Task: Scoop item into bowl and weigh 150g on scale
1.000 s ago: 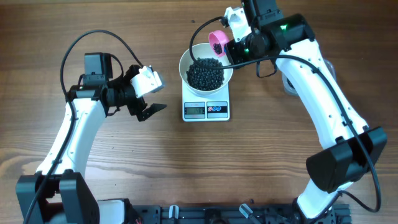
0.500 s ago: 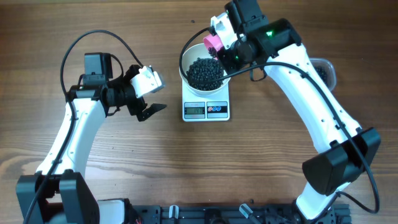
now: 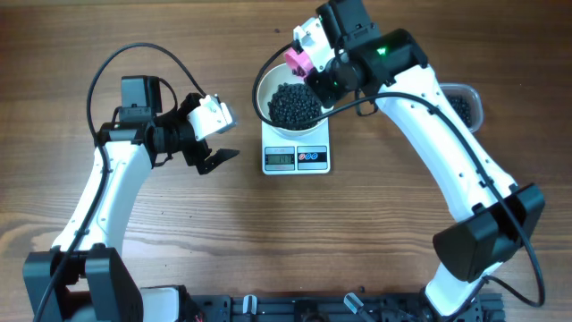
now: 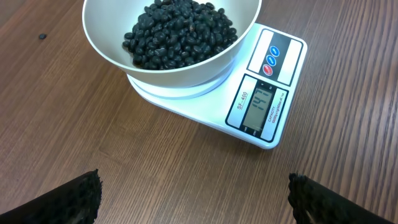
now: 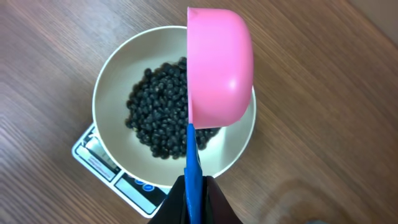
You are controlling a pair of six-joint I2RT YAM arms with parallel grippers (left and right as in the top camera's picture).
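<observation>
Overhead: pink scoop [image 3: 295, 61] tipped over bowl [image 3: 261, 89].
Right end effector [image 5: 198, 186] clamps its blue handle [image 5: 193, 155] (beans [image 5: 155, 118] below); left end effector [image 4: 193, 194] gapes wide.

bowl [image 3: 261, 90]: on the scale [image 3: 297, 158], holding black beans [image 3: 293, 105]
scoop [image 3: 294, 60]: pink, over bowl's rim, in right end effector [image 3: 309, 68]
left end effector [image 3: 223, 136]: jaws apart, left of scale

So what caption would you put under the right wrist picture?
Right gripper holds a pink scoop tipped over the white bowl of black beans on the scale.
</observation>
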